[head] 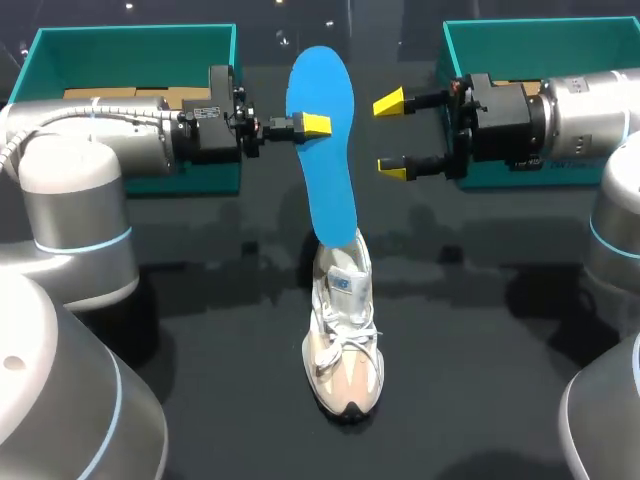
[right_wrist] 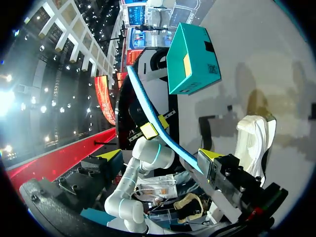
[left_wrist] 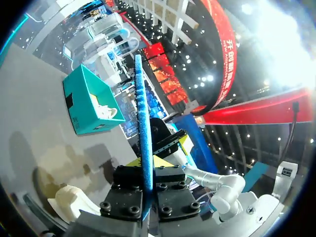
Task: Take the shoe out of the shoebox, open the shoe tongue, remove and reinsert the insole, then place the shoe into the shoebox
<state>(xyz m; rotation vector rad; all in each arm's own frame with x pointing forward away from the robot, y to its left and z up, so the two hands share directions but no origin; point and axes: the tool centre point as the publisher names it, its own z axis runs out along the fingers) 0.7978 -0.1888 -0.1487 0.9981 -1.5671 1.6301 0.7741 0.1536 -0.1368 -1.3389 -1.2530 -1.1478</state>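
The left arm (head: pixel 100 140) had its jaws clamped on one long edge of the blue insole (head: pixel 325 160), some way below its upper end. The left wrist view showed the insole (left_wrist: pixel 143 123) edge-on, pinched between them. It was held tilted high above the desk (head: pixel 480 340) with its lower end in the air well above the collar of the shoe (head: pixel 345 345). That end was clear of the opening, though it overlapped the shoe in the head view. The shoe rested on its sole mid-desk, toe towards the robot, laces slack. The right arm (head: pixel 590 110) held its jaws apart, just beside the insole's other edge and not touching it. The left teal box (head: pixel 130 45) and the right teal box (head: pixel 540 35) sat at the back, well apart from the shoe.

In the right wrist view the insole (right_wrist: pixel 158 126) bowed along its length. It looked like light, thin, floppy foam, likely to buckle if pushed from high up, so a hold lower down would steer it better. The shoe seemed light and soft, apt to slide or tip unless steadied at the heel.
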